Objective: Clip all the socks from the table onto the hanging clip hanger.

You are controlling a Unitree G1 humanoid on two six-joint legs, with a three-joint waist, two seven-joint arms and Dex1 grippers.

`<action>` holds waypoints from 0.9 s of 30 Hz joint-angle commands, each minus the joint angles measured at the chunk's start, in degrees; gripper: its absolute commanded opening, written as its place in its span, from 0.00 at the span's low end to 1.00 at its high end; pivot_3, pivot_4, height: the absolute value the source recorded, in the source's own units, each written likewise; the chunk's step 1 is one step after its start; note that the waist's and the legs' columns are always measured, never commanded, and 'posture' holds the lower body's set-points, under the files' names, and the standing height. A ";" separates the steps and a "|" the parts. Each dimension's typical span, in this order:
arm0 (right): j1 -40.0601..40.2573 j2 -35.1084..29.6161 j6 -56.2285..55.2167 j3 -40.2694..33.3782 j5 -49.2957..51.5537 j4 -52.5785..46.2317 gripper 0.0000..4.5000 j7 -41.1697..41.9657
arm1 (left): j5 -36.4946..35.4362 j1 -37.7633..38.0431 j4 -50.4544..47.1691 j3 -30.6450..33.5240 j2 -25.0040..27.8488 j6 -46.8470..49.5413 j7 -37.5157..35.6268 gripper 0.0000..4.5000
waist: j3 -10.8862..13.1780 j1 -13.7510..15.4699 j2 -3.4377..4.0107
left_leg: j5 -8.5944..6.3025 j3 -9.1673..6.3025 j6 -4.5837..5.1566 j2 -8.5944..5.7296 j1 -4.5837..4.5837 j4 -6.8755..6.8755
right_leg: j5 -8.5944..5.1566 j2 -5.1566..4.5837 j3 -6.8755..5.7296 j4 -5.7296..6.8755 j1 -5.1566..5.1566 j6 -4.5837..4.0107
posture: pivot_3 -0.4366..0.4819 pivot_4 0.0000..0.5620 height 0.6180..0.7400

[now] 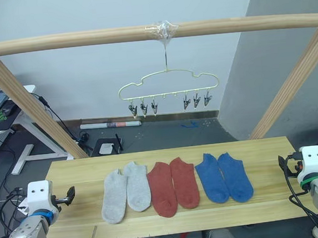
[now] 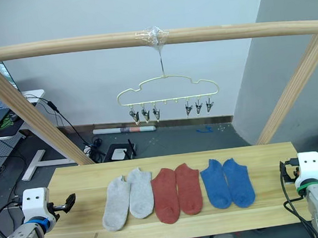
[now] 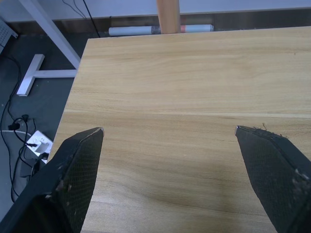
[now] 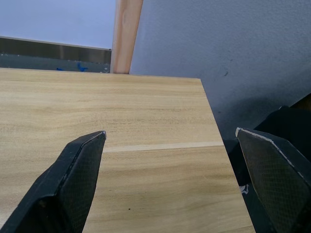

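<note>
Several socks lie side by side in the middle of the light wooden table: two grey socks on the left, two rust red socks in the centre, two blue socks on the right. Above and behind them the cream wire clip hanger hangs from the pole, its dark clips holding nothing. My left gripper is open over the bare left end of the table, well left of the grey socks. My right gripper is open over the bare right end, right of the blue socks.
A round wooden pole spans the scene on slanted side posts at both table ends. A white desk with cables stands at the far left. A rolled tube lies on the floor by the wall.
</note>
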 commanded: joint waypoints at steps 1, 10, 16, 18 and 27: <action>0.46 -1.06 -2.42 -0.70 -0.73 -1.19 1.00 0.11 | 0.48 -0.01 -1.98 0.13 1.69 0.95 0.02 0.99 | 0.00 0.01 0.00 | 0.00 0.00 0.00 0.00 0.00 0.00 | 0.00 0.00 0.00 0.00 0.00 0.00 | 0.60 0.19 1.00; 0.83 -1.52 -5.11 0.33 -2.87 -1.03 1.00 0.08 | 3.03 0.81 -2.53 -0.46 1.30 -4.95 1.89 0.99 | -0.02 0.12 0.00 | 0.00 0.00 0.00 0.00 0.00 0.01 | 0.01 -0.01 0.01 0.00 0.01 0.00 | 0.61 0.19 1.00; 0.44 -2.23 -5.06 -0.23 -2.47 -0.45 1.00 0.39 | -4.13 1.17 -5.90 0.81 0.02 -0.35 -5.61 0.99 | -0.02 0.05 -0.01 | 0.00 0.03 0.00 0.00 0.00 0.01 | 0.01 -0.01 0.02 0.02 0.01 0.00 | 0.61 0.18 1.00; 0.23 -2.49 -4.83 -0.31 -1.69 -0.29 1.00 1.33 | -4.90 1.63 -7.04 1.15 0.31 0.16 -6.13 0.99 | -0.02 0.05 -0.01 | 0.00 0.01 0.00 0.00 0.00 0.01 | 0.01 0.00 0.00 0.02 0.01 0.00 | 0.61 0.18 1.00; -1.04 -5.96 -4.18 0.85 0.60 -2.70 1.00 9.74 | -10.12 3.00 -27.34 1.14 2.29 5.82 -7.91 0.99 | 0.09 0.12 -0.08 | 0.00 0.01 0.00 0.00 -0.03 0.07 | 0.02 -0.01 0.02 0.03 0.01 0.01 | 0.61 0.19 1.00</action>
